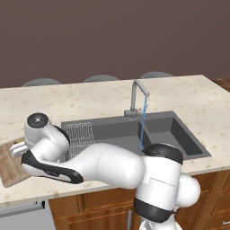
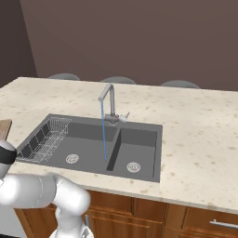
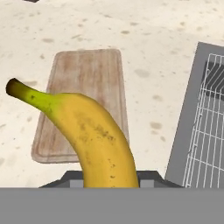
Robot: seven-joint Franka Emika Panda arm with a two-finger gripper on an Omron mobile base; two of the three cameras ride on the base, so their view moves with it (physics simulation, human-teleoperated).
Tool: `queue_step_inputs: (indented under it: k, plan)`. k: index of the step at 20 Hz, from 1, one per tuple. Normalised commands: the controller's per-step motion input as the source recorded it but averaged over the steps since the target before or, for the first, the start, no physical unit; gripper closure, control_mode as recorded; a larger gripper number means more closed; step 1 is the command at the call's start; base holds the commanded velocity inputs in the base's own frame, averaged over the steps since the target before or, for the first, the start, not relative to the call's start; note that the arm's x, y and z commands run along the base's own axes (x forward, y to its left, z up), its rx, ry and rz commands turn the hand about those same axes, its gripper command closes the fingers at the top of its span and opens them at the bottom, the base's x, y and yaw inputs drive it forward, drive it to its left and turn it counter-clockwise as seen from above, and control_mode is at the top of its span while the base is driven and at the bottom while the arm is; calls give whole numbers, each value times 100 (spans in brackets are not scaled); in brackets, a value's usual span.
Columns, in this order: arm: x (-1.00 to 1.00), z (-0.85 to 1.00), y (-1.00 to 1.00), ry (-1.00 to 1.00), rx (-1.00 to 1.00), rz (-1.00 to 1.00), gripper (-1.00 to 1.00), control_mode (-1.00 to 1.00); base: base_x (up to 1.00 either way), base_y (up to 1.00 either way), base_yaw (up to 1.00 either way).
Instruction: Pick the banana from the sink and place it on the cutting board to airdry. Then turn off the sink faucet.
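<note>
My gripper (image 3: pixel 111 179) is shut on the banana (image 3: pixel 89 131), a curved yellow fruit with a dark tip that fills the middle of the hand view. It hangs above the counter at the near end of the wooden cutting board (image 3: pixel 85 92). In the left base view the arm reaches far left, and the gripper (image 1: pixel 17 149) holds a sliver of the banana (image 1: pixel 19 143) over the cutting board (image 1: pixel 8 168). The dark grey sink (image 1: pixel 179 134) lies to the right. A thin blue stream of water (image 1: pixel 143 126) runs from the sink faucet (image 1: pixel 137 95). The sink faucet (image 2: pixel 108 100) is running in the right base view too.
A white wire rack (image 1: pixel 80 134) sits in the left end of the sink, and it also shows as the wire rack (image 3: pixel 205 131) at the hand view's right edge. Pale speckled counter (image 1: pixel 90 99) surrounds the sink. Grey chair backs (image 1: pixel 101 78) stand behind the counter.
</note>
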Motion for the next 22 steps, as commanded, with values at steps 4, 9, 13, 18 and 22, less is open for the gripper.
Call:
queue_step_inputs:
  k: [4,9,13,18,22]
  plan:
    - [19,-24,11,4,0,-5,100,-100,0,0,0]
    - [16,-22,11,3,0,-5,100,-100,0,0,0]
    - [14,-21,12,2,0,-5,100,-100,0,0,0]
    - [16,-23,11,4,0,-5,100,-100,0,0,0]
    - [15,-22,7,4,0,-5,100,-100,0,0,0]
